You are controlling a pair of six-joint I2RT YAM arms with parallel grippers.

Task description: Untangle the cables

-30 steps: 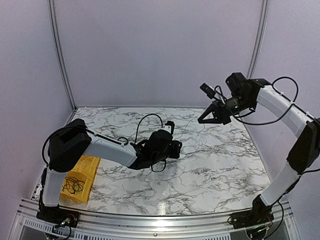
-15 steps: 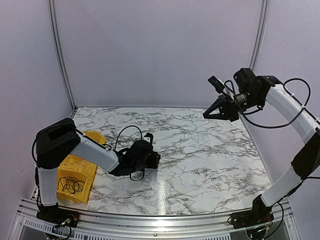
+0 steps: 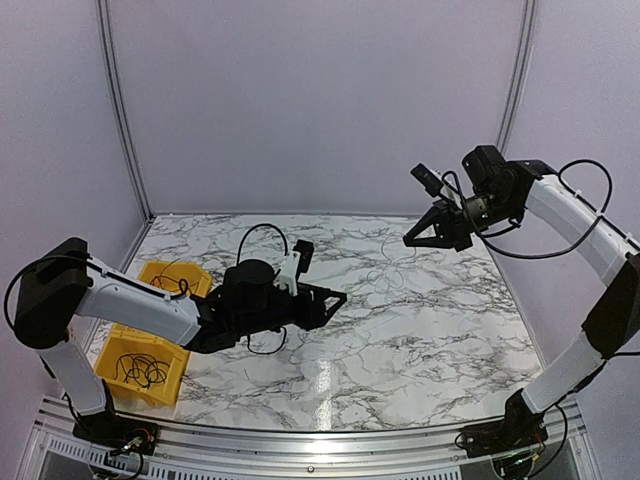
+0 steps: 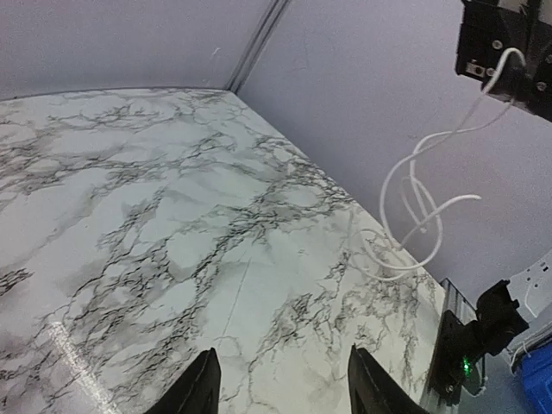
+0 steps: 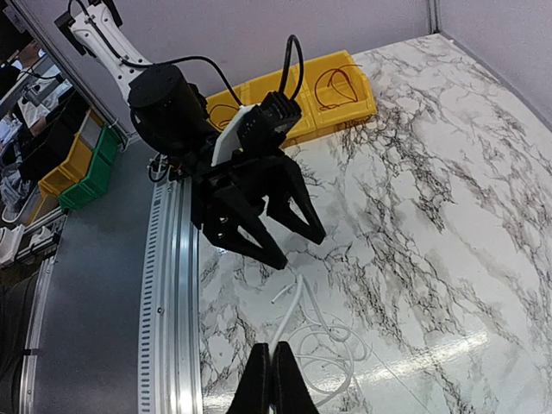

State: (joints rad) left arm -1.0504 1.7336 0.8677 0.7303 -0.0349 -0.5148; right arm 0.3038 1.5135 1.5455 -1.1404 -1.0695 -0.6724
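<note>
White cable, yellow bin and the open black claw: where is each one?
white cable (image 5: 291,310), right wrist view, on its straight stretch.
yellow bin (image 3: 176,362), top view, on its right-hand side.
left gripper (image 5: 300,250), right wrist view, midway between its open fingertips.

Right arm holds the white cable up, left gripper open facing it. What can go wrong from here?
1. The white cable hangs from the shut right gripper in crossing loops; the open left gripper might close on several strands and tighten the tangle.
2. The right gripper pinches one thin strand; a pull from the left may slip it free.
3. Its lower coils lie on the marble table, hard to see from above.
</note>
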